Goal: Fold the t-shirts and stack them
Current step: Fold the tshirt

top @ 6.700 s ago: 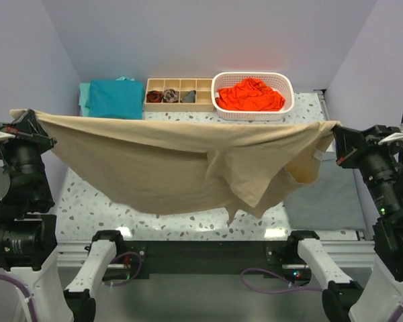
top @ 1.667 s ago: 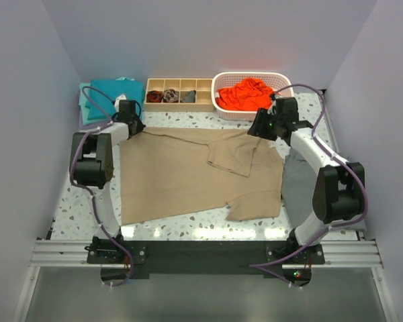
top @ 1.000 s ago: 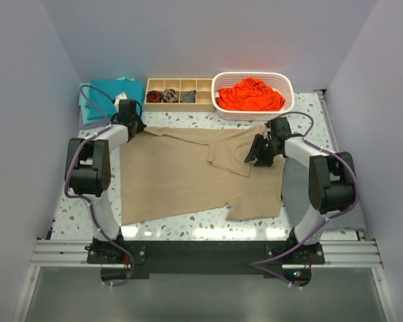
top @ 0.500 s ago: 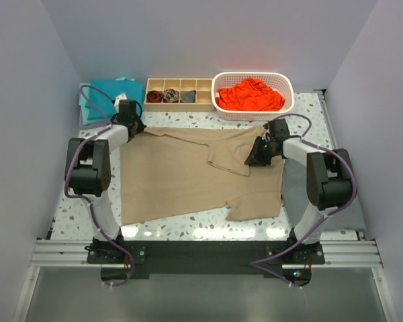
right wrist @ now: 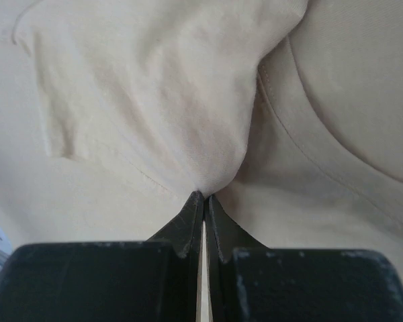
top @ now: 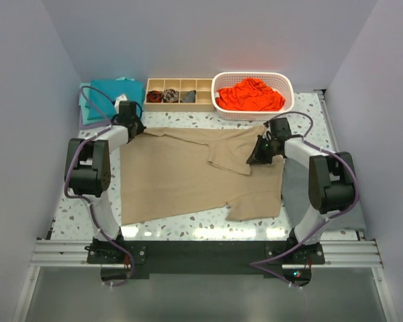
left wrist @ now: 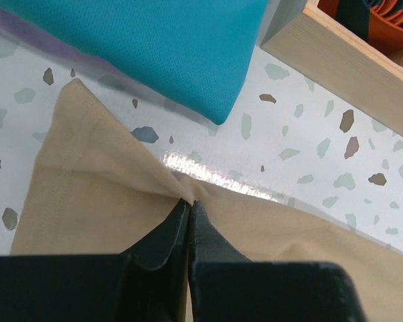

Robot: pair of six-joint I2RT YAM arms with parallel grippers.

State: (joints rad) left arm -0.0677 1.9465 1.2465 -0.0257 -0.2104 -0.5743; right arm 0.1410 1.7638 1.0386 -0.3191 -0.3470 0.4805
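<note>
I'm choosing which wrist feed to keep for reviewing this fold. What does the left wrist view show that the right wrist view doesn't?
Only the left wrist view: the folded teal t-shirt, a wooden tray edge and the speckled table. Only the right wrist view: a doubled-over flap of cloth with its stitched hem. Both: the tan t-shirt pinched in a shut gripper, the left gripper in one, the right gripper in the other.

Top view: fixed high behind the arm bases, looking down on the whole surface [top: 188, 227]. Left wrist view: very near, facing along the left pincer [left wrist: 190, 204]. Right wrist view: likewise, along the right pincer [right wrist: 203, 198]. Shared by all: the tan t-shirt [top: 181, 171].
</note>
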